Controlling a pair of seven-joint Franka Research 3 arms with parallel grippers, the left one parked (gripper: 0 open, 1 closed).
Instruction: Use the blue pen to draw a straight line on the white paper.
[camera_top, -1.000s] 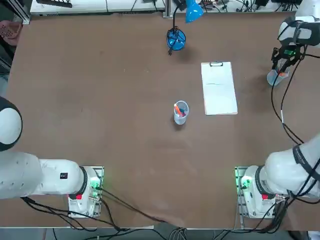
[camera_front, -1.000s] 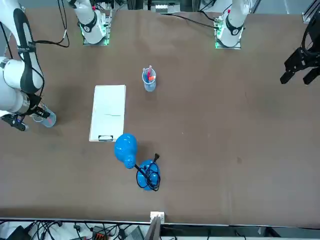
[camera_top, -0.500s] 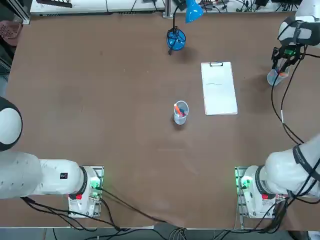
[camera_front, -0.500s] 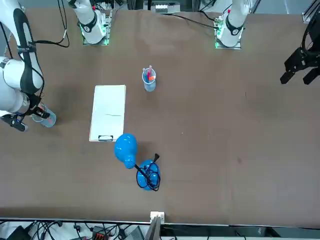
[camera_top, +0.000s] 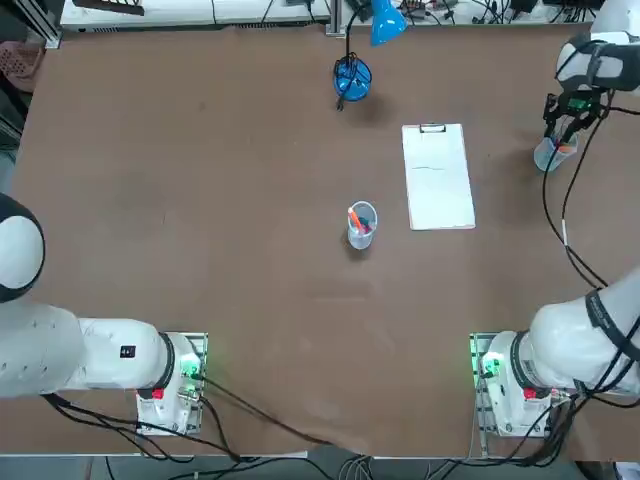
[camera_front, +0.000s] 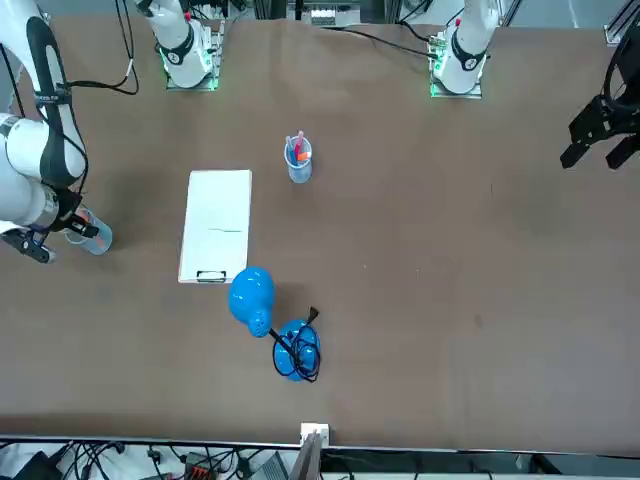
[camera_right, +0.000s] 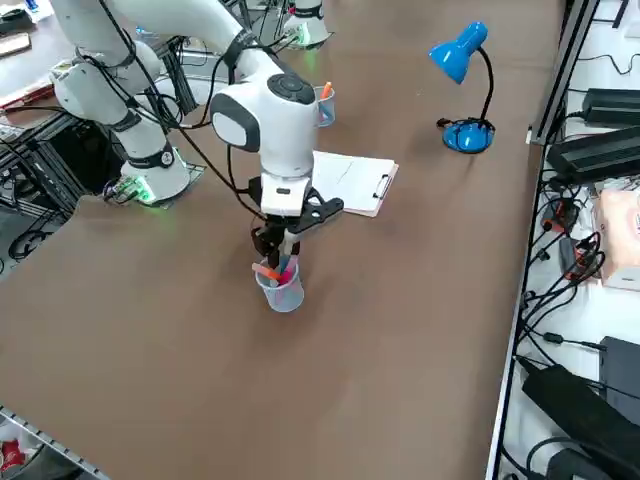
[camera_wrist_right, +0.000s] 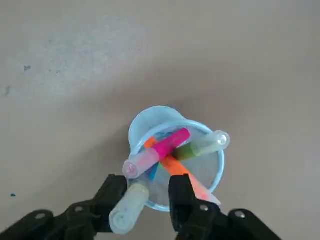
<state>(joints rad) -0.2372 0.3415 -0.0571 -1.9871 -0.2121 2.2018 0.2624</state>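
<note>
Risk: right pincer (camera_wrist_right: 145, 197), fingers straddling a pale pen (camera_wrist_right: 129, 208) in the cup (camera_wrist_right: 212, 175) near the bench's right edge, may lift that instead of the blue pen (camera_wrist_right: 154, 171).

A brown table (camera_top: 200, 200) fills the top view. On it: white paper (camera_top: 437, 178) right of centre, a pen cup (camera_top: 361, 225) at centre, a second cup (camera_top: 550, 155) at the right edge, a blue lamp (camera_top: 352, 78) top centre.

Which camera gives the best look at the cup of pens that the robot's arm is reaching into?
The right wrist view: it looks straight down into the cup, showing each pen, with the right gripper at its rim. The right side view shows the cup small, below the gripper. In the top and front views it is tiny.
</note>
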